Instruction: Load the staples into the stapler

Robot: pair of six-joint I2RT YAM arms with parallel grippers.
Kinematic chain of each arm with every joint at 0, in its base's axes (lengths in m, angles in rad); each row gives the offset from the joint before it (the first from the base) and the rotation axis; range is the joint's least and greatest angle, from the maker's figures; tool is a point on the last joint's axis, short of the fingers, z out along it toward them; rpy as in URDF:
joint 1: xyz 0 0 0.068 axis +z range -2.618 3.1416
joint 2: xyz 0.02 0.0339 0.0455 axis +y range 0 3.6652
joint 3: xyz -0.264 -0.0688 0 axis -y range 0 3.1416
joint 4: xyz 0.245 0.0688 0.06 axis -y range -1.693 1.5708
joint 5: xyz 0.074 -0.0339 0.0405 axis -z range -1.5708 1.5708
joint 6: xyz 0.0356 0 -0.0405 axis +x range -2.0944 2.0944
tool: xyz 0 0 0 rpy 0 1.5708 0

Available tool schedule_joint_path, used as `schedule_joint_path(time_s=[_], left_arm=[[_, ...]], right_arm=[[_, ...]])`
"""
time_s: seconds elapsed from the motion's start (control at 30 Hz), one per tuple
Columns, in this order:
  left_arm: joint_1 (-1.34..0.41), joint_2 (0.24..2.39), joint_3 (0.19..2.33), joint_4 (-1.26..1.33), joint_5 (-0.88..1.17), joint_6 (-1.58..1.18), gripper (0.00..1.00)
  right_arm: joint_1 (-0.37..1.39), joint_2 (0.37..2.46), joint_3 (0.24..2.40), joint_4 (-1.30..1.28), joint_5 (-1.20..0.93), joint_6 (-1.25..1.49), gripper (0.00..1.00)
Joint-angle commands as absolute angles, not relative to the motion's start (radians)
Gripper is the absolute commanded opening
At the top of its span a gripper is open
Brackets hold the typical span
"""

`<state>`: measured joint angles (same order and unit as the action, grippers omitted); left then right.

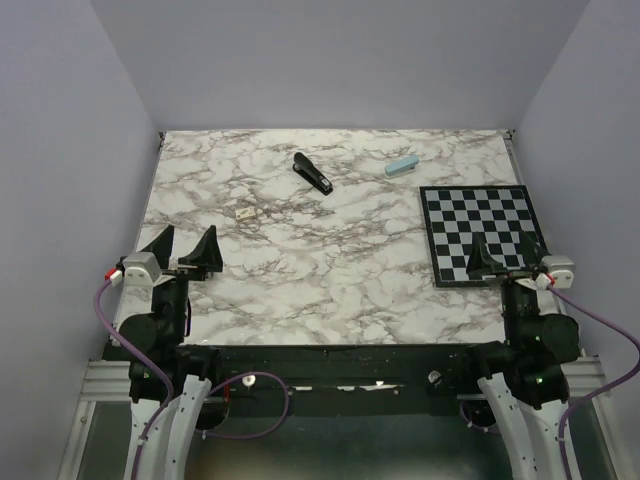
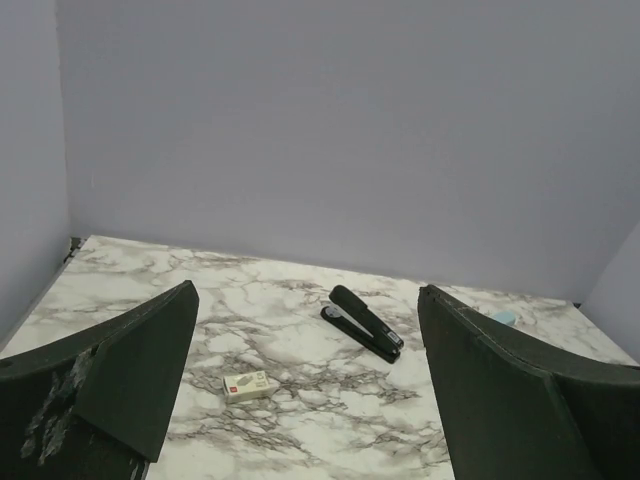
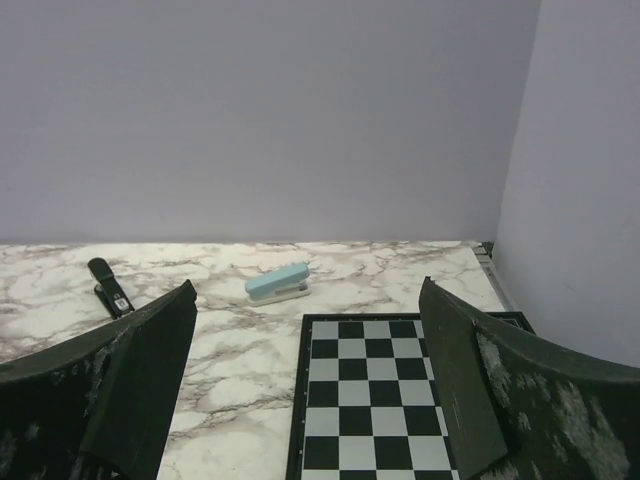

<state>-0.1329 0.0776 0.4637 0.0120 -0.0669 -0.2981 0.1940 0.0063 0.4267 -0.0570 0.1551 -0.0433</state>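
The black stapler (image 1: 312, 173) lies shut and slanted on the marble table at the back centre; it also shows in the left wrist view as the stapler (image 2: 365, 323) and at the left edge of the right wrist view as the stapler (image 3: 108, 285). No loose staples show. A small cream box (image 1: 243, 213) with a red mark lies left of and nearer than the stapler, seen closer as the box (image 2: 249, 385). My left gripper (image 1: 190, 237) hangs open and empty at the near left, well short of both. My right gripper (image 1: 503, 247) stands open and empty over the chessboard's near edge.
A light blue stapler (image 1: 401, 166) lies at the back right, right of the black one. A black-and-white chessboard (image 1: 480, 235) covers the right side of the table. Lilac walls close in the left, back and right.
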Motion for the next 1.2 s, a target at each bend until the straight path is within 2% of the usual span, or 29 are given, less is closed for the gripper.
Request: schedule_joint_path(time_s=[0.0,0.33,0.53,0.77,1.0,1.17], left_arm=[[-0.135,0.094,0.483,0.003,-0.043,-0.284,0.99],[-0.135,0.172,0.495,-0.028,-0.098,-0.317,0.99],[-0.137,0.339,0.590,-0.129,-0.166,-0.414,0.99],[-0.135,0.699,0.742,-0.294,-0.184,-0.546,0.99],[-0.137,1.084,0.946,-0.451,-0.242,-0.560,0.99],[-0.138,1.349,1.090,-0.433,-0.253,-0.551,0.99]], right_arm=[[0.189,-0.187,0.436,-0.074,0.132,-0.032,1.00],[0.204,-0.227,0.429,-0.072,0.147,-0.018,1.00],[0.215,-0.222,0.430,-0.077,0.150,-0.015,1.00],[0.232,-0.224,0.425,-0.075,0.161,-0.017,1.00],[0.245,-0.224,0.420,-0.075,0.163,-0.017,1.00],[0.253,-0.232,0.417,-0.074,0.178,-0.018,1.00]])
